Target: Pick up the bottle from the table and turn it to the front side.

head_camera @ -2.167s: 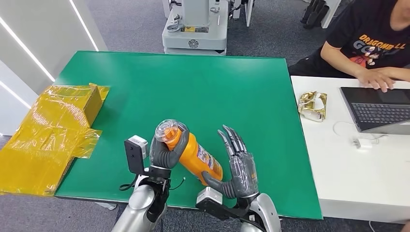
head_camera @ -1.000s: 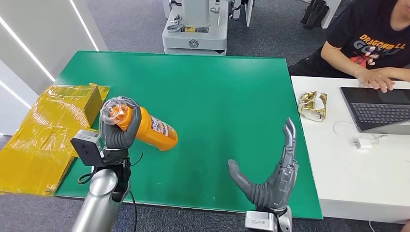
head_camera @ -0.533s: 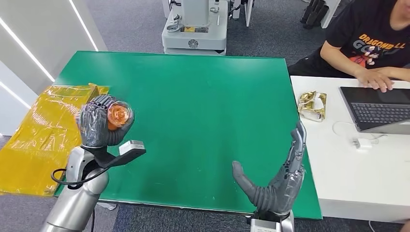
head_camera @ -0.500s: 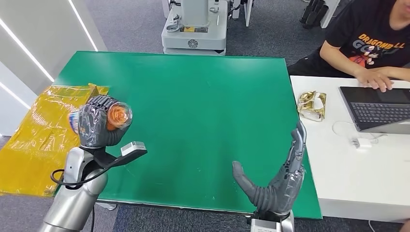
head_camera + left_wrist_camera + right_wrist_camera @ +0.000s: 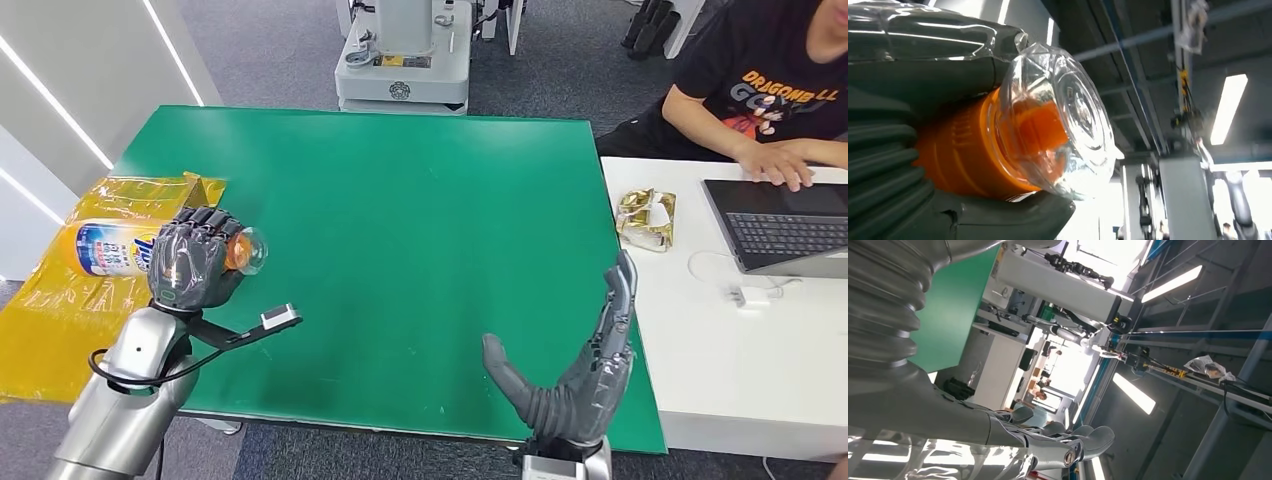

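While our left hand [image 5: 192,262] grips the bottle [image 5: 105,247] above the surface's [image 5: 420,200] left edge — long axis level, clear cap pointing right — our right hand [image 5: 580,380] waits well apart, fingers spread and holding nothing.

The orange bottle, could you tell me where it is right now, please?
In the head view the orange bottle is held sideways in the left hand, at the green table's left edge, above the yellow wrapped box.

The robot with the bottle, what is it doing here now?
The left hand grips an orange bottle and holds it lying sideways over the yellow box at the edge of the green table, its clear cap pointing toward the table. The right hand is open above the near edge, holding nothing. A person works at a laptop nearby.
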Motion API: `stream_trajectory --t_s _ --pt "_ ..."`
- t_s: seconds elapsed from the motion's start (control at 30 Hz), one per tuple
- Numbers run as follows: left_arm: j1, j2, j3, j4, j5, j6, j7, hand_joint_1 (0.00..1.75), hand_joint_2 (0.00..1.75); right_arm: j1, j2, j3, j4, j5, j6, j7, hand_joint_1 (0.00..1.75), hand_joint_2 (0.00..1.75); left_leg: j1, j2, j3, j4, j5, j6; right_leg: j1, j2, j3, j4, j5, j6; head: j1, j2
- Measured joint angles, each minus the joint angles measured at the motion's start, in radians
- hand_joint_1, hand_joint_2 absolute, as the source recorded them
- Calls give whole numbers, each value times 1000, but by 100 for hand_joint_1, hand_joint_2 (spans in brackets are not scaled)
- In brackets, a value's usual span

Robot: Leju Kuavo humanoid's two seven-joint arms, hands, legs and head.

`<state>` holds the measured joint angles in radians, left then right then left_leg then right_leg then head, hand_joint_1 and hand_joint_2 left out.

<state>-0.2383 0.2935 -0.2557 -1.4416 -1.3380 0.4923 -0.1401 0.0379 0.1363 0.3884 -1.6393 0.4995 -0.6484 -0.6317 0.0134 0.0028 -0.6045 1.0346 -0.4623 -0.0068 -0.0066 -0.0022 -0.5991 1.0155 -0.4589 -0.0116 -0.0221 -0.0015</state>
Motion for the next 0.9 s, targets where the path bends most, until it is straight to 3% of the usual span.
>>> stream_trajectory --t_s 0.17,0.33,0.7,0.9 --pt "-43 4 -12 100 -53 -76 -22 175 175 5 1 -5 -15 -5 25 0 0 175 0 0 0 0 0 0 0 0 0 0 0 0 0 0" --pt "-106 27 -69 236 -152 -78 -30 175 175 5 1 -5 -19 -14 39 -4 0 175 0 1 0 0 1 -1 0 1 0 0 1 -1 0 0" --pt "-302 39 -174 559 -165 -145 -50 175 175 3 1 0 -44 -7 26 10 0 175 0 1 0 0 1 -1 0 1 0 1 1 -1 0 0" --pt "-344 36 -198 659 -165 -147 -51 175 175 3 1 2 -47 -6 25 12 0 175 0 1 0 0 1 -1 0 1 0 1 1 -1 0 0"
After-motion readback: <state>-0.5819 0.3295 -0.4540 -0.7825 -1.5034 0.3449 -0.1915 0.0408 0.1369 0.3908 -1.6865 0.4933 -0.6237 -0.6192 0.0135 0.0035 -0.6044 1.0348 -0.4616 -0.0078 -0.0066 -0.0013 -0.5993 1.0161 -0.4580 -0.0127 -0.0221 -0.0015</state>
